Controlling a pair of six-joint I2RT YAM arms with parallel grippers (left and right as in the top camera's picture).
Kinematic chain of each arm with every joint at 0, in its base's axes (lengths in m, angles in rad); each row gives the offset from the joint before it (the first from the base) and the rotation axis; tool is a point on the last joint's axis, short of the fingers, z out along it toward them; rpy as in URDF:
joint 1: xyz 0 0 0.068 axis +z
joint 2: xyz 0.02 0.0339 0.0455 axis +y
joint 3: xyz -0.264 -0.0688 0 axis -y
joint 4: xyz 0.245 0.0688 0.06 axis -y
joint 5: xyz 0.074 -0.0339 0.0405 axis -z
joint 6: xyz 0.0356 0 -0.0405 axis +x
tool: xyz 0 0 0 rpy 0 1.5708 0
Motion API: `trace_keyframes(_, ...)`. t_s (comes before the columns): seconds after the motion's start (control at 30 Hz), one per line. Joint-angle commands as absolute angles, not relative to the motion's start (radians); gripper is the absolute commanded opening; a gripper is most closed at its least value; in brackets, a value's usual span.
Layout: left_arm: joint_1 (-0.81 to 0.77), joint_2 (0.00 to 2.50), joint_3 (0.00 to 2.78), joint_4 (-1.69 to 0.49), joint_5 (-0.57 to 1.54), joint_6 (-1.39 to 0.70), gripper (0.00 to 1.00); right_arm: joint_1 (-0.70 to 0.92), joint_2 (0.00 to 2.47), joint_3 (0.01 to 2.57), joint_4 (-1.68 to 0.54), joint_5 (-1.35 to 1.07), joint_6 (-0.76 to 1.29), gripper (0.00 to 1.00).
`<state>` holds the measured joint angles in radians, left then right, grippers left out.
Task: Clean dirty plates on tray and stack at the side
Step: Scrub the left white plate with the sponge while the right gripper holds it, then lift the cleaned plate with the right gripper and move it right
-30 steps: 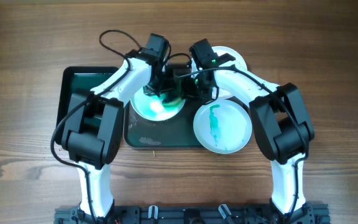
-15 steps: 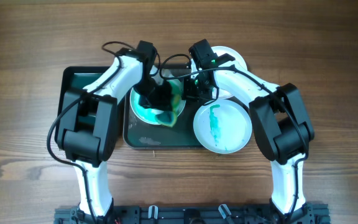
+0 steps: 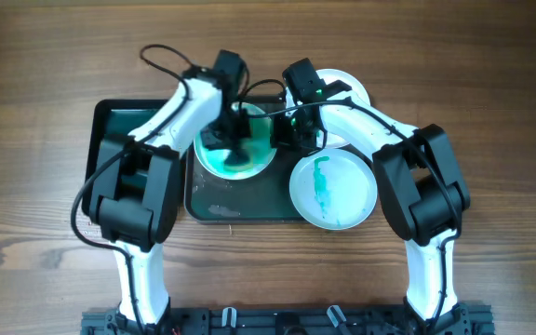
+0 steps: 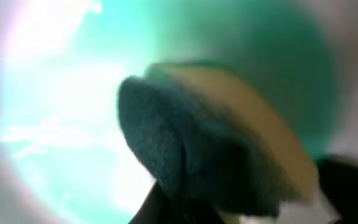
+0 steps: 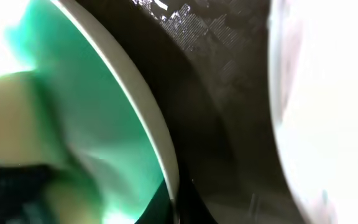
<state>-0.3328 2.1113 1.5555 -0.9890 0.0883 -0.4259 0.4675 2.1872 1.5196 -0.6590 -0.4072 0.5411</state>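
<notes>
The tray [image 3: 110, 140] lies left of the bench's middle, with a separate bare tray to its left. Over the left part of the tray with the plates your left gripper [image 3: 234, 140] is clenched on the sponge [image 4: 210, 155], which is pressed down into the smeared plate [image 3: 214, 160]. In the left wrist view the dark scouring face leads, with the yellow foam behind it. The sponge is soft and will give under load, so a firm pinch across the foam suits it.

The smeared plate is stiff, light and probably slick with wet green film, so expect it to skate on the tray unless its rim is braced. Your right gripper [image 3: 298, 130] sits at that plate's right rim. The right wrist view shows the rim running down toward the fingers, but you cannot tell whether the jaws are closed on it or only resting beside it.

Further right, the streaked plate [image 3: 333, 191] overhangs the tray's right edge toward the near side of the bench. It is not yet wiped. A white plate [image 3: 354, 88] lies beyond it toward the far edge, partly hidden by the right arm. Take any plate by its rim, thin lip between the pads, because the flat centre offers no hold.
</notes>
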Motion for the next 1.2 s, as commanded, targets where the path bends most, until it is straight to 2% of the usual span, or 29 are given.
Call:
trace_keyframes(0.0,-0.267,2.086,1.691,-1.126,-0.054,-0.475,0.04,0.461,2.235,1.479,-0.671,-0.338,0.530,0.04)
trace_keyframes(0.23,-0.086,1.925,1.785,-1.341,-0.055,-0.338,0.04,0.462,2.197,1.499,-0.688,-0.324,0.466,0.04)
trace_keyframes(0.37,-0.014,1.898,1.785,-1.354,-0.054,-0.318,0.04,0.527,2.038,1.505,-0.771,0.020,0.467,0.04)
trace_keyframes(0.57,-0.015,1.898,1.785,-1.328,-0.049,-0.322,0.04,0.749,1.848,1.505,-0.850,0.574,0.474,0.04)
trace_keyframes(0.97,-0.015,1.898,1.785,-1.328,-0.049,-0.322,0.04,1.024,1.821,1.505,-0.982,1.417,0.469,0.04)
trace_keyframes(1.03,-0.015,1.898,1.785,-1.328,-0.049,-0.322,0.04,1.054,1.821,1.505,-0.981,1.507,0.468,0.04)
trace_keyframes(1.17,-0.015,1.898,1.785,-1.328,-0.049,-0.322,0.04,1.086,1.821,1.505,-0.941,1.521,0.392,0.04)
